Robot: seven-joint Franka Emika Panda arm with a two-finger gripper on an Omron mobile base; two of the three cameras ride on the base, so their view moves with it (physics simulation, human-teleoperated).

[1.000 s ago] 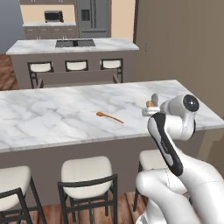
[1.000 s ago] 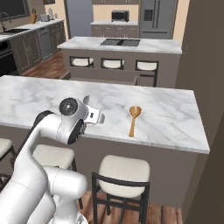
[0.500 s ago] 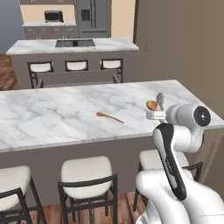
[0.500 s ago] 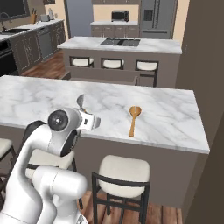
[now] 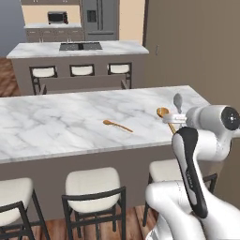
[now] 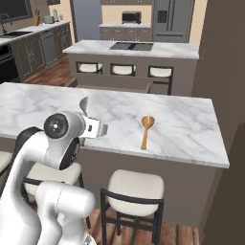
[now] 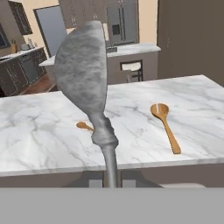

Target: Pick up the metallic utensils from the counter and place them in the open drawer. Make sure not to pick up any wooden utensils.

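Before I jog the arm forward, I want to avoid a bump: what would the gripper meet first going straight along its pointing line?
Probably nothing close. The gripper, shut on the grey metal spoon, points over the marble counter, above the wooden spoons. Depth beyond is unclear.

A silver-grey metal spoon stands upright, bowl up, raised above the white marble counter. On the counter lie two orange-brown wooden spoons well apart: a short thin one and a longer, broad-bowled one.
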